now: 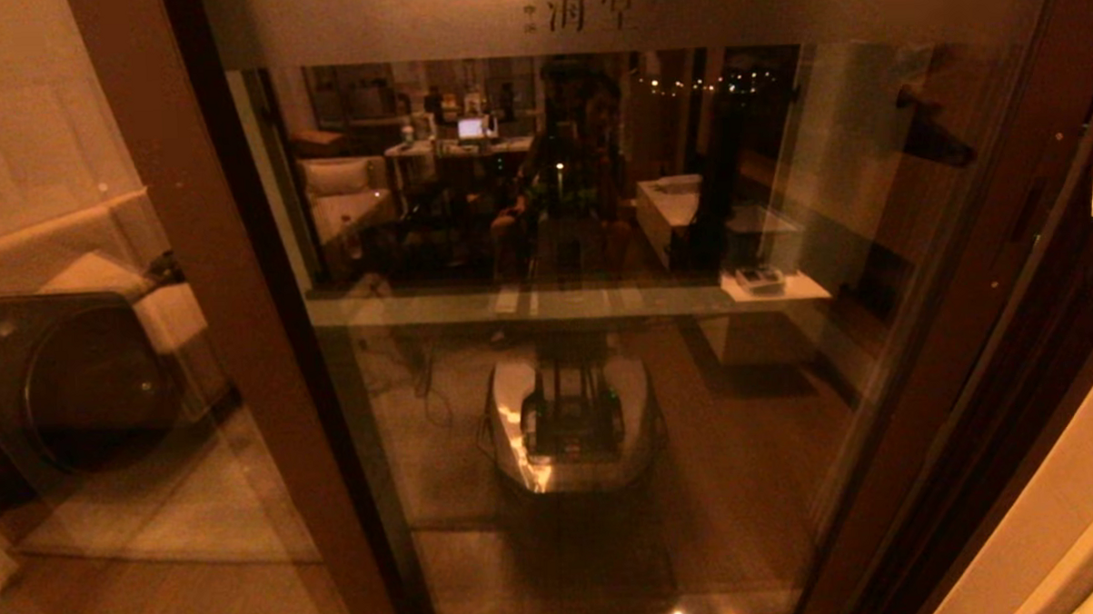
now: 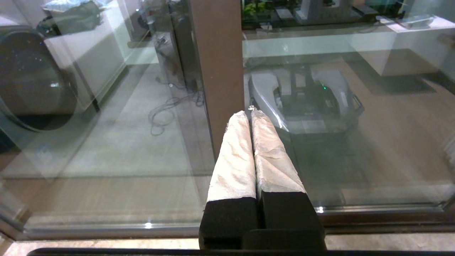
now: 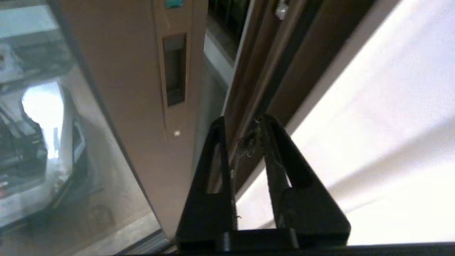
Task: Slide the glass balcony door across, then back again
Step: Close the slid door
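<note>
The glass balcony door (image 1: 741, 409) fills the head view, with a frosted top band carrying characters (image 1: 581, 6) and brown stiles at left (image 1: 227, 264) and right (image 1: 955, 284). Neither gripper shows in the head view. In the left wrist view my left gripper (image 2: 250, 112) is shut, its white-wrapped fingers (image 2: 234, 156) pressed together with nothing between them, tips close to the brown stile (image 2: 217, 71) by the glass. In the right wrist view my right gripper (image 3: 242, 119) stands open and empty beside the stile with the recessed lock plate (image 3: 174, 71), aimed at the brown door jamb (image 3: 263, 71).
A dark round-fronted washing machine (image 1: 76, 378) stands behind the left glass panel. The glass reflects my own base (image 1: 569, 424) and a lit room. A pale wall (image 3: 373, 124) lies right of the jamb. The floor track (image 2: 355, 215) runs under the door.
</note>
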Available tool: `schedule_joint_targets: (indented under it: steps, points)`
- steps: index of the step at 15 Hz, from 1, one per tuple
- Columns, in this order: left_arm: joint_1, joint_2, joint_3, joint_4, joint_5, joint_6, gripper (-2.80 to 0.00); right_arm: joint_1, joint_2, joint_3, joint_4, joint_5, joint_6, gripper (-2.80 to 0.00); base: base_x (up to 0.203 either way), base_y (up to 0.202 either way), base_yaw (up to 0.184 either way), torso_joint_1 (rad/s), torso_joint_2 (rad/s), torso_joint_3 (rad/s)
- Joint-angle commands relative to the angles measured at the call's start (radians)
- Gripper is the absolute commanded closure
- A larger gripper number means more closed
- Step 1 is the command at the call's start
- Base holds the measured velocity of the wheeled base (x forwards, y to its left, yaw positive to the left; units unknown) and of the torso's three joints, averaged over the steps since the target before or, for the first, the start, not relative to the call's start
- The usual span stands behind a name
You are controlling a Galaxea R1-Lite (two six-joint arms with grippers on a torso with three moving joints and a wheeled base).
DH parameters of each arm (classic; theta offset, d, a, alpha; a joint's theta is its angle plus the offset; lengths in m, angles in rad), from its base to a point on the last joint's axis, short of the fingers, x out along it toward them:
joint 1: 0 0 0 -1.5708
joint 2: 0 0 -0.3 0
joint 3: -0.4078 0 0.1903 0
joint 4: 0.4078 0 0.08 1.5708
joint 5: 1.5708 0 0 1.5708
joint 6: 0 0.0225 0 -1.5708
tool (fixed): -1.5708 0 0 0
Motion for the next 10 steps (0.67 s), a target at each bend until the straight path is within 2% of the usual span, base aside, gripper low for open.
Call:
schedule_joint_targets:
  steps: [1, 3, 4, 6, 10]
  points:
    - [0.000, 0.000, 0.000, 0.000, 0.000, 0.001, 0.00, -0.003, 0.064, -0.041, -0.003, 0.001, 0.005, 0.00, 0.000, 0.000, 0.000, 0.000, 0.00, 0.000]
    - [0.000, 0.000, 0.000, 0.000, 0.000, 0.001, 0.00, -0.006, 0.113, -0.101, -0.005, 0.011, 0.037, 0.00, 0.000, 0.000, 0.000, 0.000, 0.00, 0.000]
    - [0.000, 0.000, 0.000, 0.000, 0.000, 0.001, 0.00, -0.006, 0.130, -0.114, -0.005, 0.043, 0.065, 0.00, 0.000, 0.000, 0.000, 0.000, 0.00, 0.000]
    - [0.000, 0.000, 0.000, 0.000, 0.000, 0.000, 0.00, -0.005, 0.147, -0.121, -0.008, 0.081, 0.072, 0.00, 0.000, 0.000, 0.000, 0.000, 0.00, 0.000]
    - [0.000, 0.000, 0.000, 0.000, 0.000, 0.001, 0.00, -0.003, 0.164, -0.131, -0.014, 0.082, 0.075, 0.00, 0.000, 0.000, 0.000, 0.000, 0.00, 0.000]
